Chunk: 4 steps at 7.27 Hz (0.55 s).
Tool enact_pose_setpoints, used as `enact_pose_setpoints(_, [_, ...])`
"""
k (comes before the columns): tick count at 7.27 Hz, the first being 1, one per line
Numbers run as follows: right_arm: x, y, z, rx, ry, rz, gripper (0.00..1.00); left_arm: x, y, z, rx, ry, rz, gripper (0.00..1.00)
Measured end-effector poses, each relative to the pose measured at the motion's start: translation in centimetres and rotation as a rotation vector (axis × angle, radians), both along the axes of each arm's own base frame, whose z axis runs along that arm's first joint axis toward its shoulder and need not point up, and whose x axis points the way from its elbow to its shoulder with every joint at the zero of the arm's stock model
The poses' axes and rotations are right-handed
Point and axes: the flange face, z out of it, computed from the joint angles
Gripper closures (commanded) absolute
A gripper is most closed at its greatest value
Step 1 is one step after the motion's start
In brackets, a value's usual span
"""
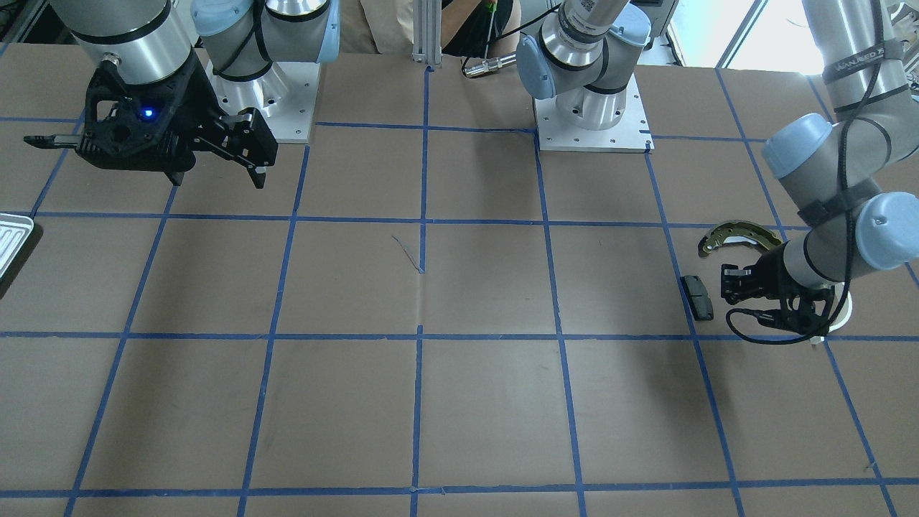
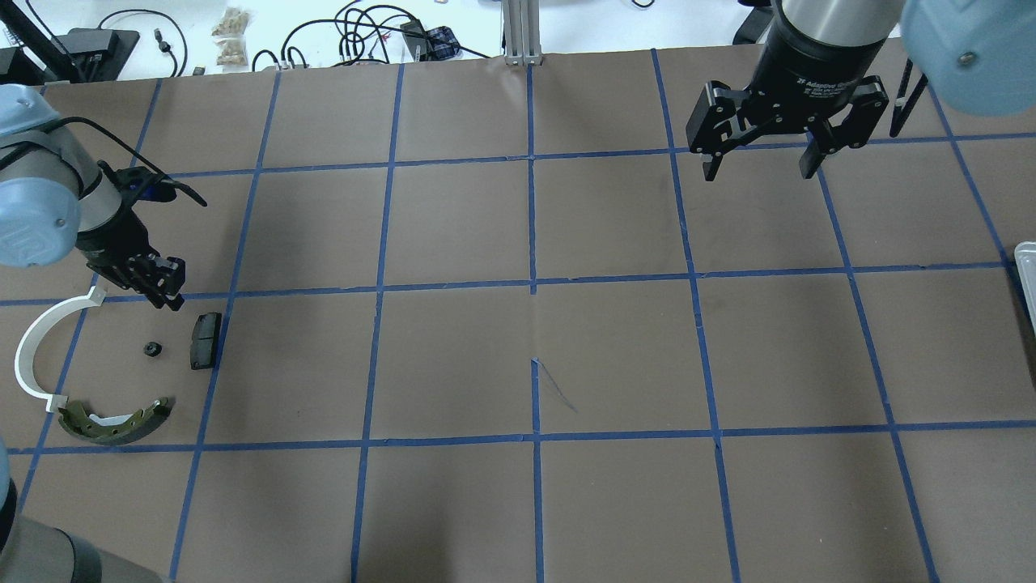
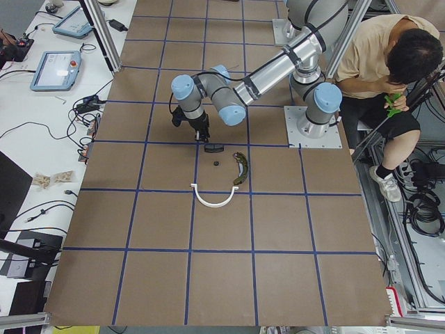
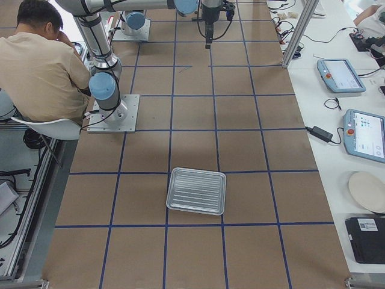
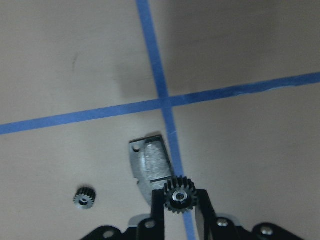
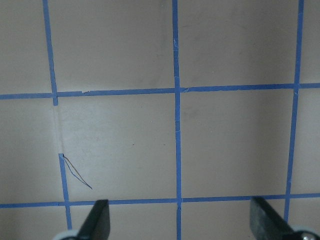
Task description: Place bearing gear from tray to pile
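Left wrist view: the left gripper (image 5: 180,201) is pinching the gear (image 5: 178,194) by its teeth, bore facing the camera, so it looks flat to the table. It lines up over the near end of the dark pad (image 5: 149,167), with a loose gear (image 5: 85,197) off to the side of the pad. I'd shift off the pad toward that loose gear, go low before letting go, and open gently so it drops flat instead of bouncing or rolling off the pad.

Overhead view: the left arm comes in bent, wrist tipped down, with the fingers just beside the pad's far end. The brake shoe (image 2: 117,421) and white arc (image 2: 36,348) sit near the pad on the other side. The right gripper (image 2: 759,172) hangs well apart from the pad, jaws spread wide and holding nothing. The tray (image 2: 1026,271) is far across the table from the pad.

Front view: the left wrist is low, close beside the pad. Can't tell its exact height.
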Motion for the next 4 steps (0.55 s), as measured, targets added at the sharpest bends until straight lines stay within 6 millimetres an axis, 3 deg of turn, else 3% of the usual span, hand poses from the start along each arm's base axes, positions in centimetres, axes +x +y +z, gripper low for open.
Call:
enact_pose_setpoints(2, [0.0, 0.0, 0.0, 0.0, 0.001, 0.0, 0.0, 4.2, 0.7, -1.7, -0.002, 0.012, 0.002, 1.0])
enact_pose_setpoints(4, [0.1, 0.0, 0.0, 0.0, 0.0, 0.001, 0.0, 6.8, 1.0, -3.0, -0.019, 0.014, -0.019, 1.0])
